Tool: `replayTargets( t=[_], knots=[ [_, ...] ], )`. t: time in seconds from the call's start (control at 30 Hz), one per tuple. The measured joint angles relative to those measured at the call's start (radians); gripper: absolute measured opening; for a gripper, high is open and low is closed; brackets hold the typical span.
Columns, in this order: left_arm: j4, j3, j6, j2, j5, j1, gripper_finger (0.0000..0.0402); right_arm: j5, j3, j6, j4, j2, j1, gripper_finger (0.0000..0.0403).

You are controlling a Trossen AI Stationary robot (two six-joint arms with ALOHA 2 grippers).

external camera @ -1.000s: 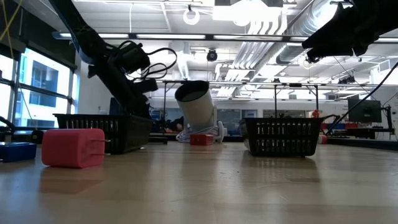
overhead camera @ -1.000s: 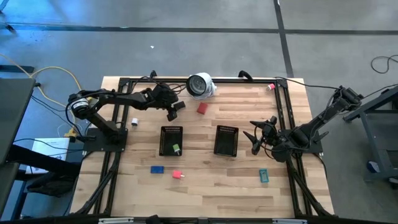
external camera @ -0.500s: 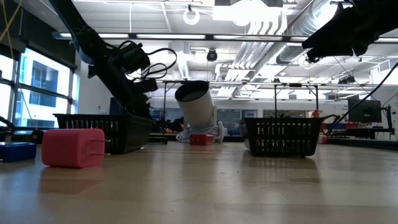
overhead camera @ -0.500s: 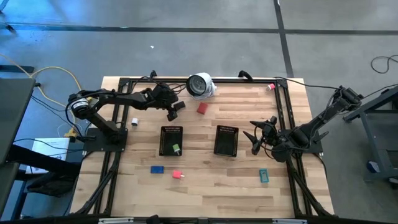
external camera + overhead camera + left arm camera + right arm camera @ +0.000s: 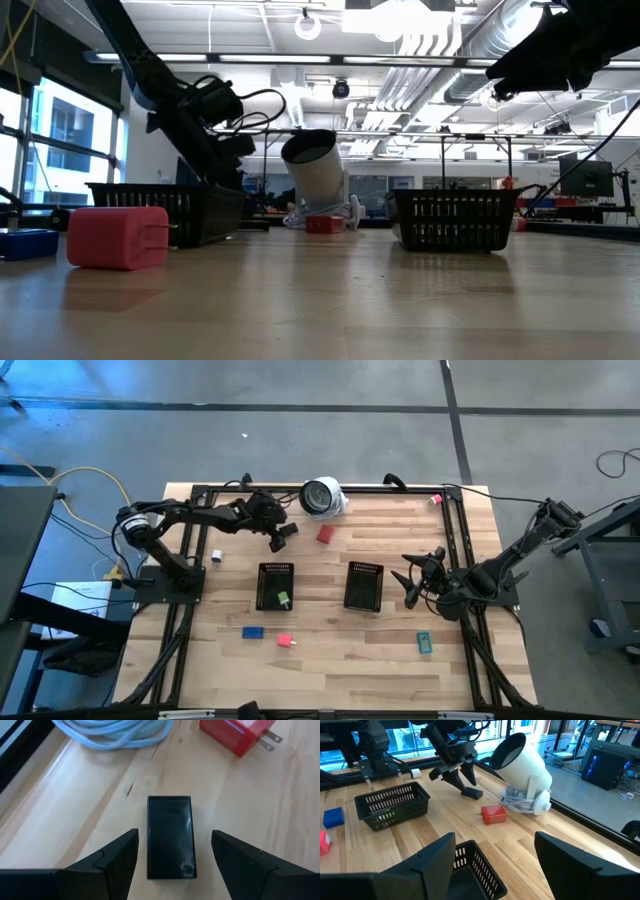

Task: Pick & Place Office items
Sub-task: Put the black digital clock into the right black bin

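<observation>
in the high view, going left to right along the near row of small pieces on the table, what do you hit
blue piece → pink piece → teal piece

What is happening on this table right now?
The left claw is open and hangs over a small dark block lying on the table, not gripping it yet. A red plug lies close by, next to a white round device. One green piece is already in the left tray. The blue, pink and teal pieces lie loose on the wood. The right claw waits open beside the other tray.
</observation>
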Motion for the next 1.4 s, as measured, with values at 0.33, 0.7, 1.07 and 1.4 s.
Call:
replayTargets(
  t=[0.33, 0.7, 1.07, 1.4],
  knots=[
    [-0.012, 0.023, 0.009, 0.068, -0.004, -0.012, 0.0245, -0.004, 0.000, 0.000, -0.003, 0.001, 0.000, 0.0260],
    [-0.019, 0.027, 0.018, 0.095, -0.027, -0.014, 0.0221, -0.004, -0.002, 0.033, -0.019, 0.001, 0.000, 0.0260],
    [-0.023, 0.027, 0.001, 0.095, -0.040, -0.016, 0.0149, -0.003, -0.135, 0.051, 0.159, 0.001, 0.000, 0.0260],
    [-0.052, 0.020, 0.012, 0.044, -0.102, -0.020, 0.0149, -0.003, -0.160, 0.048, 0.211, 0.001, 0.000, 0.0260]
  ],
)
